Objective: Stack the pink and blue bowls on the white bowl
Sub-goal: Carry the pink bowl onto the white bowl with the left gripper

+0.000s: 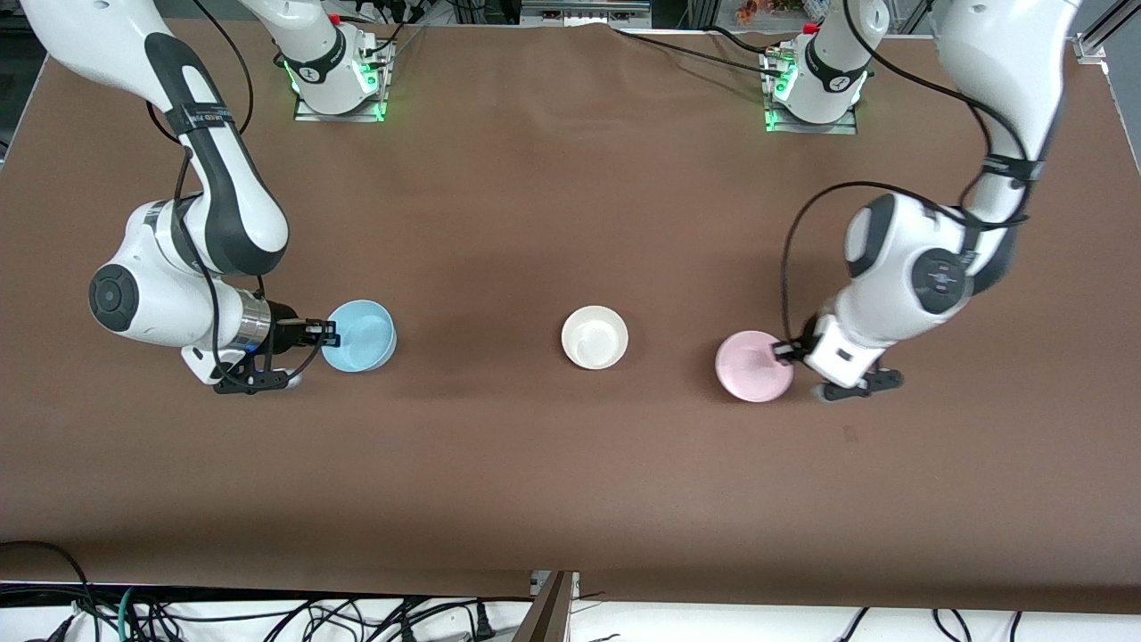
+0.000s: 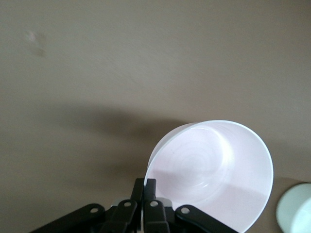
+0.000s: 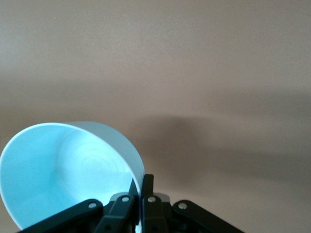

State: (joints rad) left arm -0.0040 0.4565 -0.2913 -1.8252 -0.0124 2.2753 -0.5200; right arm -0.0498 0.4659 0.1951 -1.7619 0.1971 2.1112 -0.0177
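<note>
A matte brown bench (image 1: 553,464) carries one of three small, round, smooth plastic bowls in a rough row. Nearest the front camera, toward the left arm's end, is the pink bowl (image 1: 753,366), held up in the air. The left gripper (image 1: 788,351) pinches its rim, fingers (image 2: 144,194) nearly together on the thin wall. The white bowl (image 1: 595,336) sits upright in the middle, untouched. Toward the right arm's end, the blue bowl (image 1: 359,335) is tilted, its rim clamped by the right gripper (image 1: 326,334), fingers (image 3: 141,190) narrow. The left wrist view shows the pink bowl's glossy, ringed inside and a pale edge of the white bowl; the right wrist view shows the blue bowl's inside.
</note>
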